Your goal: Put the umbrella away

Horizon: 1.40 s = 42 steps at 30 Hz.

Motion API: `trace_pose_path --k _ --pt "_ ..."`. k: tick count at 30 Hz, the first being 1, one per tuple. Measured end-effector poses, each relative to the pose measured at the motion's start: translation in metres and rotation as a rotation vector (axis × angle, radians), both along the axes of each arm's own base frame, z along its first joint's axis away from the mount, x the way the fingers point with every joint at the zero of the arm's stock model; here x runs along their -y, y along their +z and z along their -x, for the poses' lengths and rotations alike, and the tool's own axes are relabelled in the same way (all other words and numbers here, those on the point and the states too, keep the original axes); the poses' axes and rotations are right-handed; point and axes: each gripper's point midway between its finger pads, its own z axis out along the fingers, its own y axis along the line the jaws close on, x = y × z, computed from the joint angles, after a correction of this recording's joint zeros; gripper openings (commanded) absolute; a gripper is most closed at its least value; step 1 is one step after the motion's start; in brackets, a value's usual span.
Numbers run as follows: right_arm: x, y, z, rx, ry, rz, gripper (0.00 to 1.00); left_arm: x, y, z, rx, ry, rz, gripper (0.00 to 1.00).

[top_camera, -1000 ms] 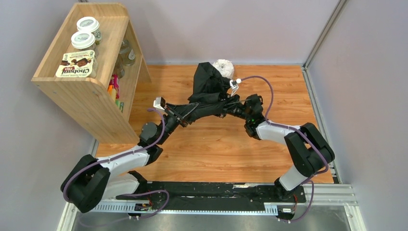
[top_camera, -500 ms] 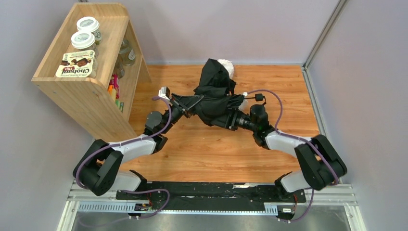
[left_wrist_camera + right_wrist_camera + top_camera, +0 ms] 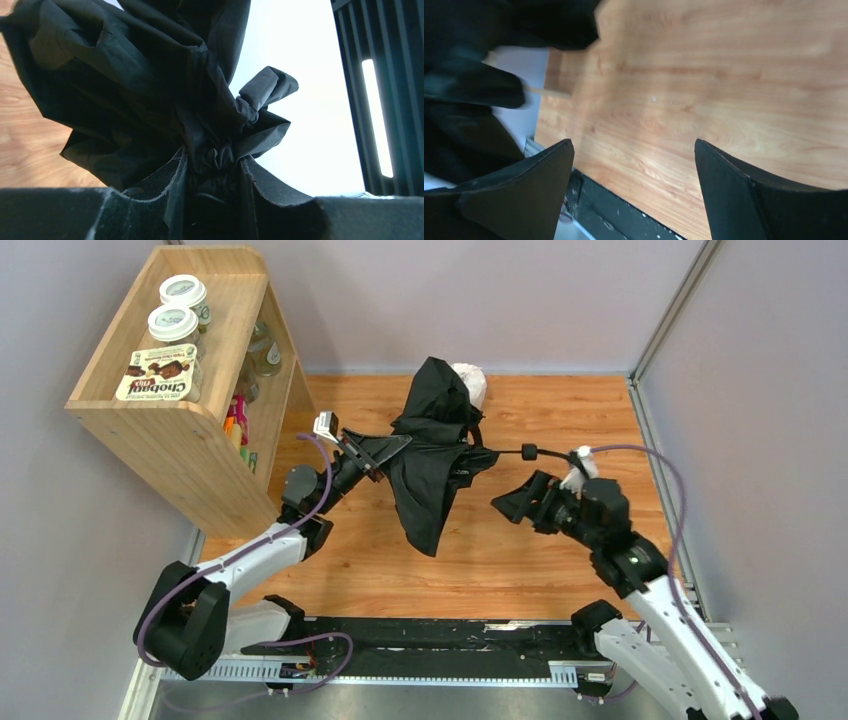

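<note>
Now the left pincer [image 3: 388,448] is clenched on a bunch of black fabric at one end of the umbrella [image 3: 432,475]. In the left wrist view, its fingers [image 3: 272,192] press in from both sides on the gathered cloth of the umbrella [image 3: 125,90], which billows out loose and crumpled beyond them.

From above, the umbrella sits over the middle of the tabletop [image 3: 520,570], toward the back and between the two arms. Its canopy is half collapsed, with one fold rising toward the back wall and another drooping toward the near side. A thin shaft [image 3: 500,451] runs out of the fabric to the right and ends in a small knob [image 3: 528,451].

The right pincer [image 3: 503,505] is released and holds nothing. It sits just below the knob in the top view, apart from it, with its fingers aimed toward the hanging fabric. The right wrist view shows its jaws spread wide over bare wood [image 3: 724,75], with blurred black cloth [image 3: 464,90] at the left.

A white bundle [image 3: 471,380] lies behind the canopy. A wooden shelf [image 3: 150,440] at the left carries two lidded cups [image 3: 174,324] and a box [image 3: 158,373].
</note>
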Motion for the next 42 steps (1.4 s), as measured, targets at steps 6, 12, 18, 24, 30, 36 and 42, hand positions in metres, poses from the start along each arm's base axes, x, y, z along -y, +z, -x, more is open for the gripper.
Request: trace_pose_path --k 6,12,18,24,30,36,42 --pt "0.037 0.156 0.019 0.338 -0.039 0.110 0.88 -0.007 -0.004 0.010 0.022 -0.023 -0.085 0.00" --pt "-0.032 0.248 0.037 0.549 0.316 0.232 0.77 0.002 -0.025 0.022 0.006 -0.107 -0.188 0.00" --pt "-0.140 0.211 0.048 0.531 0.654 0.405 0.51 -0.002 -0.031 0.039 0.016 -0.130 -0.290 0.00" --pt "-0.160 0.137 0.027 0.440 0.729 0.658 0.66 -0.006 -0.018 0.049 0.067 -0.131 -0.350 0.00" --pt "-0.146 0.125 0.021 0.474 0.754 0.745 0.84 -0.006 -0.032 0.052 0.028 -0.149 -0.395 0.00" --pt "-0.140 0.099 0.031 0.450 0.843 0.761 0.95 -0.005 -0.040 0.056 0.001 -0.174 -0.422 0.00" --pt "-0.145 0.088 0.032 0.474 0.869 0.751 1.00 -0.005 -0.040 0.055 -0.014 -0.183 -0.429 0.00"
